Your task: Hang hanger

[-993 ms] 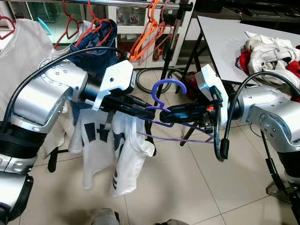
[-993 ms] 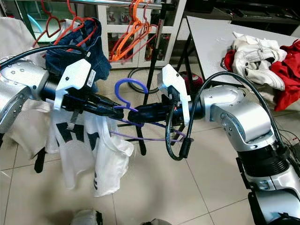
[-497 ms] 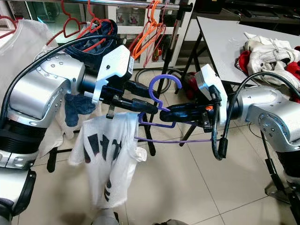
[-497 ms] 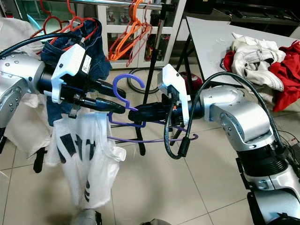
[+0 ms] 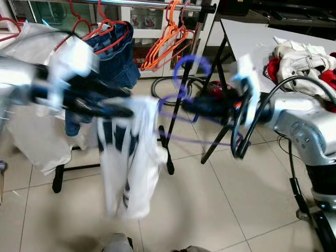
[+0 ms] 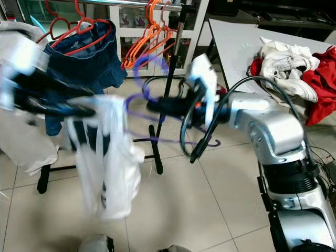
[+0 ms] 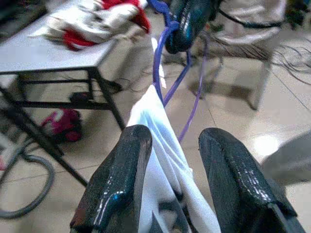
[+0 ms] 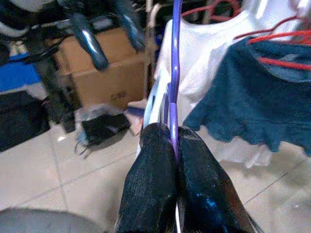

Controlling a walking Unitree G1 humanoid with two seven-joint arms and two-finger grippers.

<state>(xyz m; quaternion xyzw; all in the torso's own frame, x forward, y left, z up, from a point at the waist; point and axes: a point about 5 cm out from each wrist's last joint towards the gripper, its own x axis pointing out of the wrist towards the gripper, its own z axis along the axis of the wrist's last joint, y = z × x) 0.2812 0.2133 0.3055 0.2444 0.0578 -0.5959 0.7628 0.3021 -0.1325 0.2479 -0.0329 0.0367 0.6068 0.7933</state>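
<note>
My right gripper (image 8: 171,145) pinched the purple hanger (image 8: 173,87) below the rack rail (image 5: 157,4); my left gripper (image 7: 167,155), fingers parted, straddled the white T-shirt (image 5: 128,157). Risk, as I judged: a swinging shirt could slide off the hanger.

We stand on a pale tiled floor (image 5: 210,210). Ahead, a clothes rack (image 5: 185,68) on black legs carries orange hangers (image 5: 165,42) and denim shorts (image 5: 113,60). A grey worktop (image 5: 252,47) holds heaped clothes (image 5: 302,58). A cardboard box (image 8: 109,73) sits low.
</note>
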